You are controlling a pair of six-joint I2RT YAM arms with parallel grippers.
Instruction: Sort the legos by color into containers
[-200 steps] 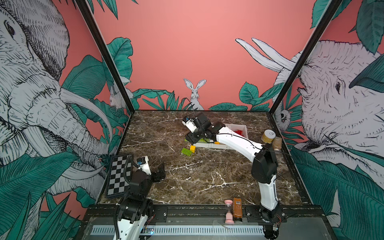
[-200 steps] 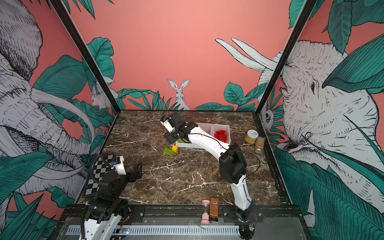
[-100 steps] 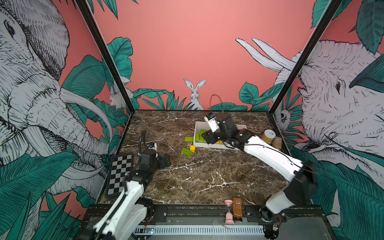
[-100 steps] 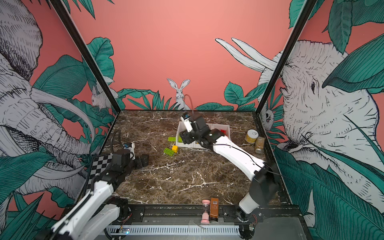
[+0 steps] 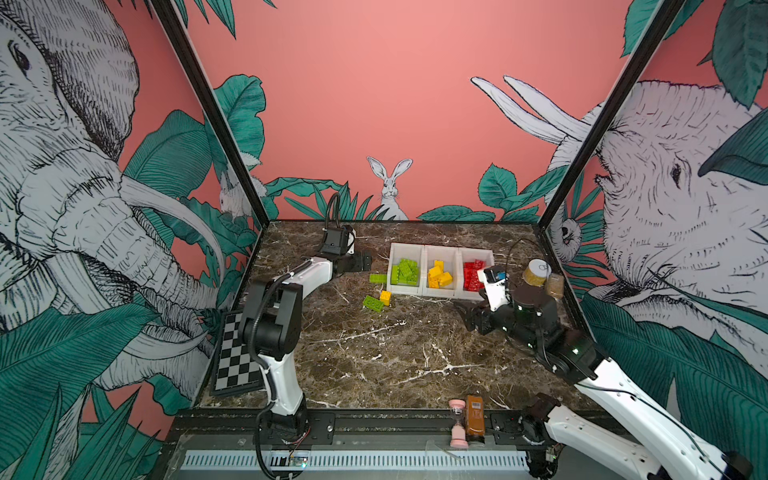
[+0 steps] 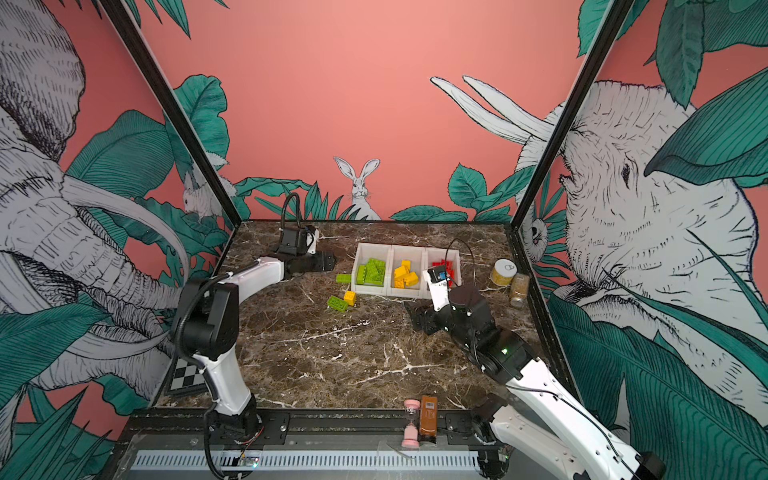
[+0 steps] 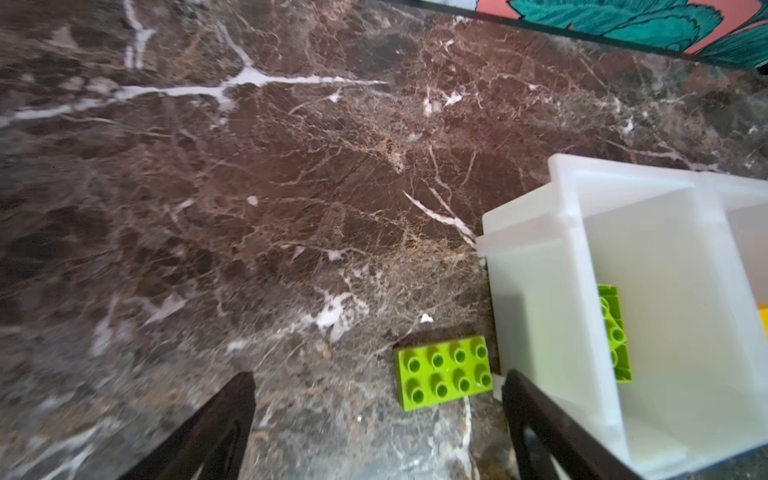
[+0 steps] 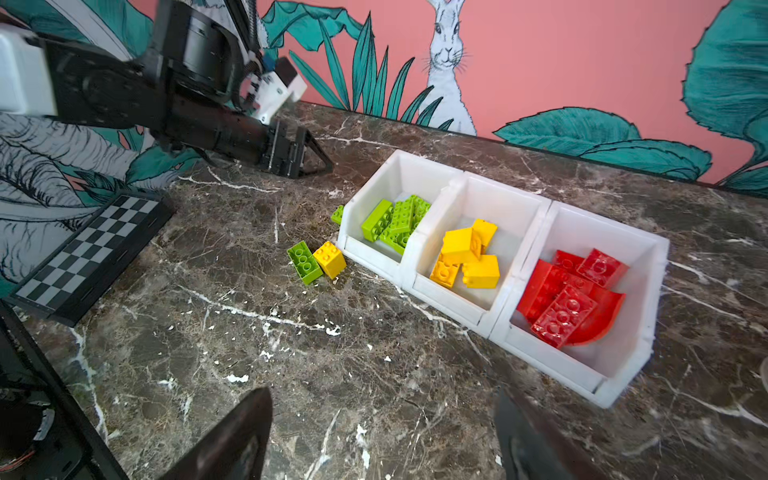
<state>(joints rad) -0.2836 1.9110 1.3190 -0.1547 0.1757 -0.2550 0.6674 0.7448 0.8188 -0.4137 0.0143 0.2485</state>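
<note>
My three white containers (image 8: 453, 179) stand joined in a row toward the back of the dark marble table (image 5: 374, 361), open tops up so bricks can drop in from above. Most of the legos (image 5: 438, 276) are sorted: green bricks (image 8: 395, 222) heaped in the left bin, yellow bricks (image 8: 469, 253) in the middle, red bricks (image 8: 569, 291) in the right, a curved red piece (image 8: 602, 320) among them. Three lie outside. A lone green brick (image 7: 444, 372) rests studs up just beside the left bin's outer wall; a second green brick (image 8: 304, 263) and a yellow brick (image 8: 329, 259) touch each other just in front of that bin. My left gripper (image 7: 379, 374) hangs near the lone green brick, jaws wide apart and empty, with the brick nearer the jaw on the bin's side; I judge I am lined up to take it, since it is the closest piece. My right gripper (image 8: 380, 392) hovers in front of the red bin, jaws also spread, holding nothing, well apart from the loose pieces, which leaves that corner to my left arm. The tight spot is the narrow gap between brick and bin wall, where a jaw could nudge the bins. The table's middle is open. A chessboard (image 5: 232, 353) lies along the left edge and a jar (image 5: 536, 272) stands by the right wall, both clear of my path.
</note>
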